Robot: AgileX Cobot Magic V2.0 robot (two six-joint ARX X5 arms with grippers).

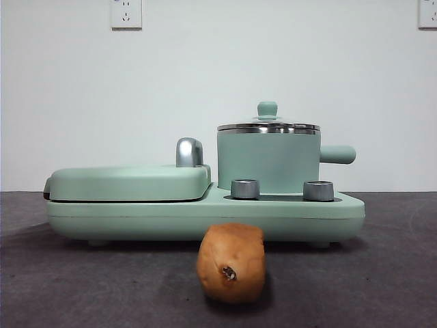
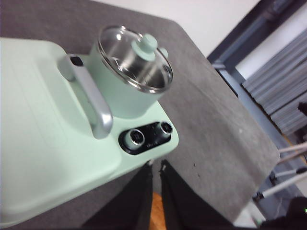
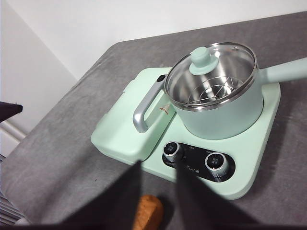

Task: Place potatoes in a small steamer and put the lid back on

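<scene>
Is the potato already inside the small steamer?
No, the potato lies on the dark table in front of the appliance, and the small steamer has its lid on.

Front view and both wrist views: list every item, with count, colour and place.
potato: one, orange-brown, on the table in front of the cooker.
steamer: one, mint-green, on the cooker base by the knobs.
lid: one, glass with steel rim, closed on the steamer.
griddle: one, mint-green, chrome handle, beside the steamer.
knobs: two, silver, on the base.
table: one, dark grey.
wall sockets: two, white.
left gripper: black, above the potato.
right gripper: black, open, above the potato.
</scene>
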